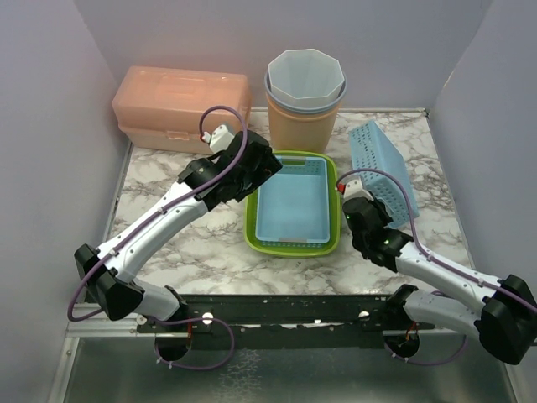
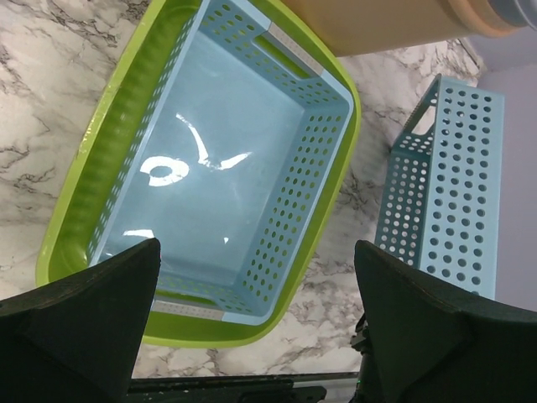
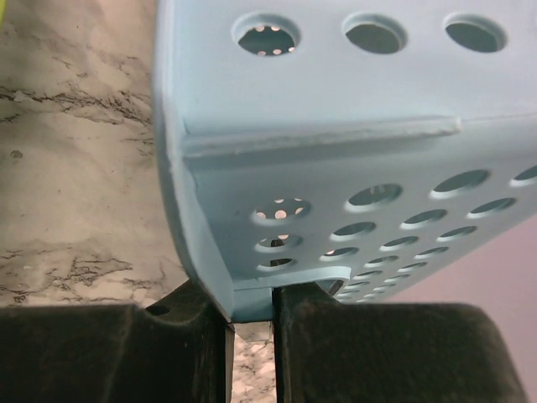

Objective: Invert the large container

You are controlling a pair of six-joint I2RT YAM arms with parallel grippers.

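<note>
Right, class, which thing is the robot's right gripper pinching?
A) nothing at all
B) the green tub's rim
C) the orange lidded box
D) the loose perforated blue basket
D: in the right wrist view the right gripper has both fingers closed on the edge of the perforated blue basket.

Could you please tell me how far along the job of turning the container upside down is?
Done: the right gripper is clamped on the rim of the perforated blue basket, which stands tipped on its side. In hand: that turn, roughly halfway. Left: bringing it fully upside down and releasing. The left gripper hangs open over the upright green bin with a blue tray nested inside.
</note>
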